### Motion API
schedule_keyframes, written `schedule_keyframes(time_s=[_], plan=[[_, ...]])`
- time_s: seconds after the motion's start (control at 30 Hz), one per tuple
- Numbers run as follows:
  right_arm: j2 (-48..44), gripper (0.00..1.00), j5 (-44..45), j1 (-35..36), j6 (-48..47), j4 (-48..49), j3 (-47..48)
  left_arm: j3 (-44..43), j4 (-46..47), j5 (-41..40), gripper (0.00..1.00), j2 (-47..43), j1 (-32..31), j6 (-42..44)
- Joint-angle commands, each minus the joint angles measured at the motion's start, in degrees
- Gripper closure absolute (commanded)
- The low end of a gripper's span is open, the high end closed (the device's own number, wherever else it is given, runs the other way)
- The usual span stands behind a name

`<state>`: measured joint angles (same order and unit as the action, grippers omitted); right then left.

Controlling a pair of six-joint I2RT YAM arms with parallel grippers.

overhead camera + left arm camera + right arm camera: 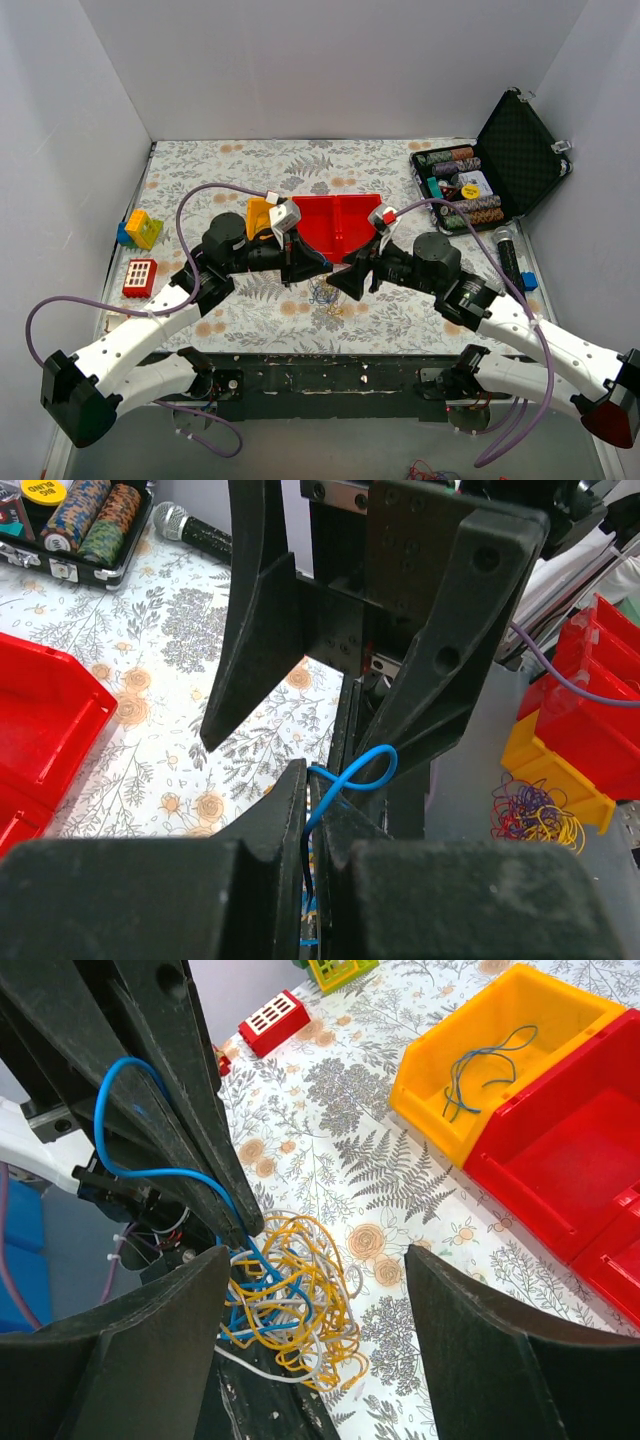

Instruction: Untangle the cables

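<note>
Left jaws clamped on blue cable (341, 783); right jaws wide, empty, over yellow-blue-white tangle (290, 1305)

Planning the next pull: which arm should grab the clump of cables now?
Likely right. The right gripper hangs open above the tangled cables, while the left gripper is shut on a blue cable.
</note>
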<state>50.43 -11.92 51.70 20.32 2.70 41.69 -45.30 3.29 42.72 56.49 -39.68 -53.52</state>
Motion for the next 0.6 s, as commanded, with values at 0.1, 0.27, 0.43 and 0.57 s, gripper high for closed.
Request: schedule_keyframes(time_s=[0.1,0.27,0.43,0.57], plan=[[2.12,0.26,2.78,2.61,-0.72,7.92,0.59,-2.08,1.19,0.52,1.00,-1.38,0.66,-2.29],[4.23,0.39,8.83,5.07,1.39,13.64,-1.78,-2.60,2.42,0.52,1.00,-0.77,1.01,-4.75],[7.04,0.47,15.87,7.97,3.14,16.46,-5.30,-4.53,3.65,0.79,1.00,-0.42,1.53,-7.82],[8.89,0.50,17.81,9.29,5.34,17.95,-9.78,-7.87,5.06,1.05,1.00,0.02,2.24,-10.90]])
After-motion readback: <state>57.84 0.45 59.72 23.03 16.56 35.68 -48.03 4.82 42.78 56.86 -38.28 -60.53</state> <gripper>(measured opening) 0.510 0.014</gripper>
